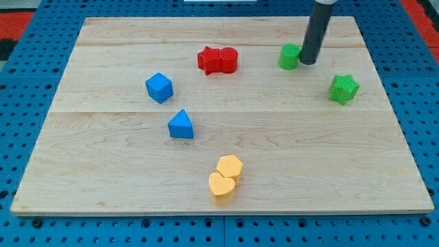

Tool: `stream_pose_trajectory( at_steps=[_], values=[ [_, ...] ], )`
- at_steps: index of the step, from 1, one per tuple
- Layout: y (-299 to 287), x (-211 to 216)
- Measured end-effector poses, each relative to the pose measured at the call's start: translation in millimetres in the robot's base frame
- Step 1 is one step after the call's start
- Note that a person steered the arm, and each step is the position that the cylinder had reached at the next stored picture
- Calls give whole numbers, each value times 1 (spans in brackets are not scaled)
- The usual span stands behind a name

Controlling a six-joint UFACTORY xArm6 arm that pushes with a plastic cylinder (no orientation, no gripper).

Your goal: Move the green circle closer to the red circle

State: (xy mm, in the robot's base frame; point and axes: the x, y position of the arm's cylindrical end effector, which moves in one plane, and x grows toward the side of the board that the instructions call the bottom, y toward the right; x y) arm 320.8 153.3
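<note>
Green circle point(289, 57): short bright cylinder, my tip point(308, 62) touching.

This is a robotics lab bench, a test rig and no home or shop. A pale wooden board point(226, 130) of glued planks lies on a blue perforated base plate point(27, 68) with rows of mounting holes, the kind used for fixing equipment. A red surface point(14, 20) of the same sort shows at 10 o'clock. A dark rod descends at 1 o'clock, my tip point(308, 62) on the board. Small coloured blocks, plain test pieces, lie scattered across the wood.
</note>
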Motion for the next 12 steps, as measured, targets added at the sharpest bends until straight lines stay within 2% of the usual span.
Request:
stream_pose_trajectory(
  at_steps=[1,3,6,8,9,10,12],
  values=[
    [-13,-7],
    [-1,-38],
    [-68,-35],
    [-19,-49],
    [9,-25],
    [7,2],
    [-49,26]
  ],
)
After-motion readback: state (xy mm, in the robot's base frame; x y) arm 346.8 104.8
